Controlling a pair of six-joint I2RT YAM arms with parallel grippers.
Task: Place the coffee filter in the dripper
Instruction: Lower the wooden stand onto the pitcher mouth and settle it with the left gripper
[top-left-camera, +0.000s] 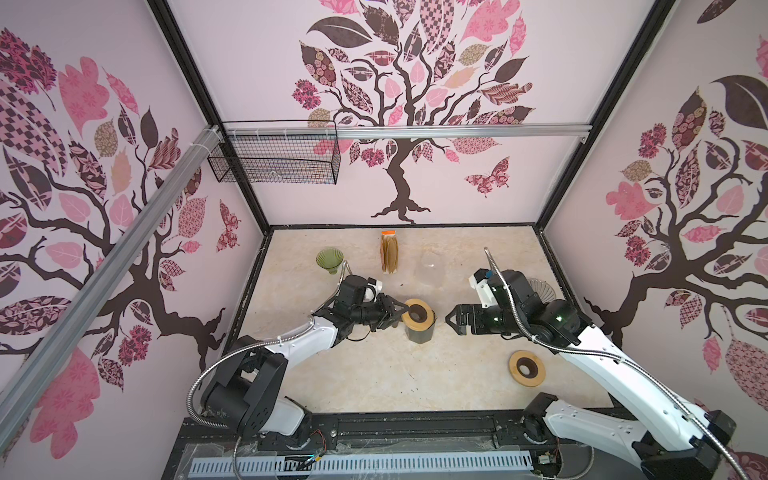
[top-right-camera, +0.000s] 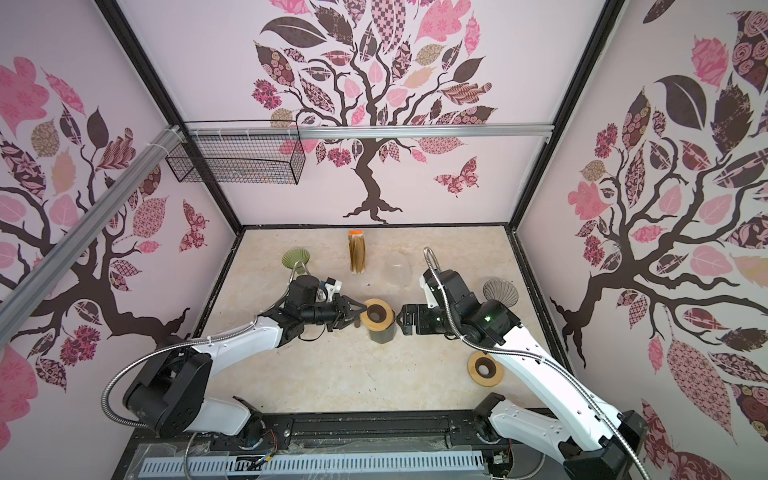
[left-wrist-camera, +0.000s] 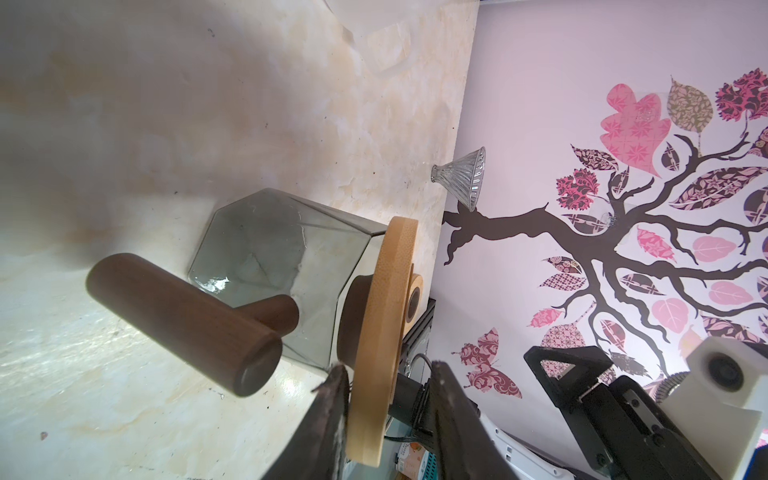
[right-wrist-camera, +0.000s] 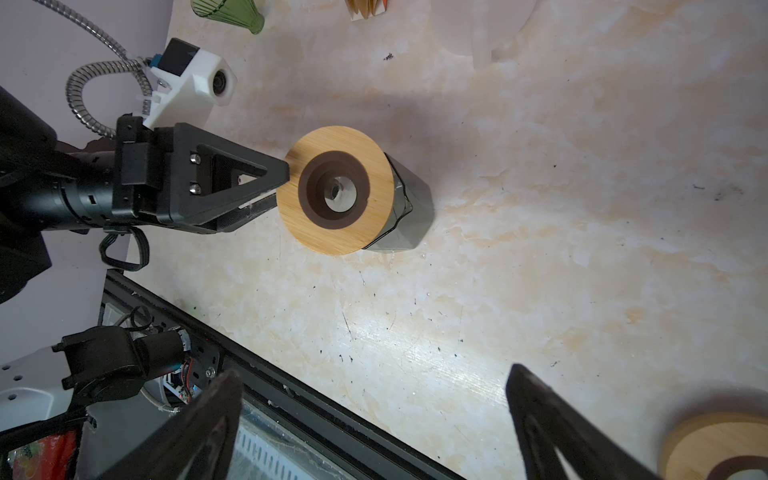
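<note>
Brown paper coffee filters (top-left-camera: 389, 252) stand packed upright at the back of the table. A green glass dripper (top-left-camera: 329, 259) sits to their left, and a clear ribbed dripper (top-left-camera: 542, 289) stands behind my right arm. At mid-table a grey glass carafe (left-wrist-camera: 266, 241) carries a bamboo ring (top-left-camera: 417, 316) with a dark inner collar. My left gripper (top-left-camera: 405, 311) straddles that ring's rim. One finger (left-wrist-camera: 332, 399) lies against the rim and the other stands off it, so the gripper is open. My right gripper (top-left-camera: 449, 319) hangs wide open and empty, just right of the carafe.
A second bamboo ring (top-left-camera: 527, 369) lies flat at the front right under my right arm. A clear dome (top-left-camera: 430, 262) rests right of the filters. The carafe's dark wooden handle (left-wrist-camera: 183, 320) sticks out sideways. A wire basket (top-left-camera: 274, 158) hangs on the back wall.
</note>
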